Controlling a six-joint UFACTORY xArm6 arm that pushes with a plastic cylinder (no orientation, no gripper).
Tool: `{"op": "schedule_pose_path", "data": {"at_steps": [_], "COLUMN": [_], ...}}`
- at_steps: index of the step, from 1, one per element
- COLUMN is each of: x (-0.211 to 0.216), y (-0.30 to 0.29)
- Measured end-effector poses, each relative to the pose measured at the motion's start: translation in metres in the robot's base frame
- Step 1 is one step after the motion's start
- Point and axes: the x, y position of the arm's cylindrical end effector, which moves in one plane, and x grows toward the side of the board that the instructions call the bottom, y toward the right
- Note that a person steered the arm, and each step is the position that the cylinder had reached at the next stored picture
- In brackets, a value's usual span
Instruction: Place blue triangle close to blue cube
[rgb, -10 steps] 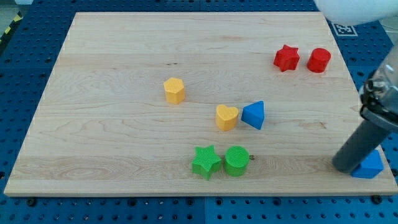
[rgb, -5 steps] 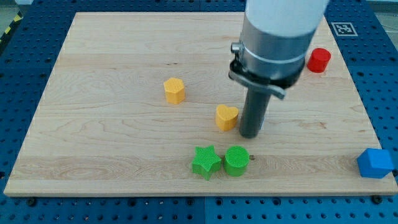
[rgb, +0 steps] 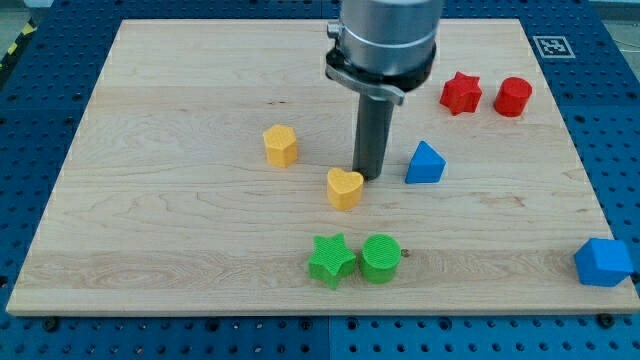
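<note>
The blue triangle (rgb: 425, 164) lies right of the board's middle. The blue cube (rgb: 602, 262) sits at the board's bottom right corner, far from the triangle. My tip (rgb: 371, 175) rests on the board between the yellow heart (rgb: 345, 188) and the blue triangle. It is just above and to the right of the heart and a short gap left of the triangle. The rod rises from it to the arm's grey body at the view's top.
A yellow hexagonal block (rgb: 281, 145) lies left of my tip. A green star (rgb: 331, 259) and a green cylinder (rgb: 380, 258) sit side by side near the bottom edge. A red star (rgb: 460, 93) and a red cylinder (rgb: 513, 96) are at the top right.
My tip swept from the bottom right, by the blue cube, to the board's middle. The blue triangle shifted up and right, and turned. The yellow heart slid left and down slightly.
</note>
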Motion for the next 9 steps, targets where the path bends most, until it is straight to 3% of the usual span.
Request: {"op": "schedule_pose_path", "data": {"at_steps": [1, 3, 4, 6, 8, 9], "x": [-0.003, 0.044, 0.044, 0.000, 0.076, 0.078], "y": [0.037, 0.167, 0.169, 0.179, 0.205, 0.205]}}
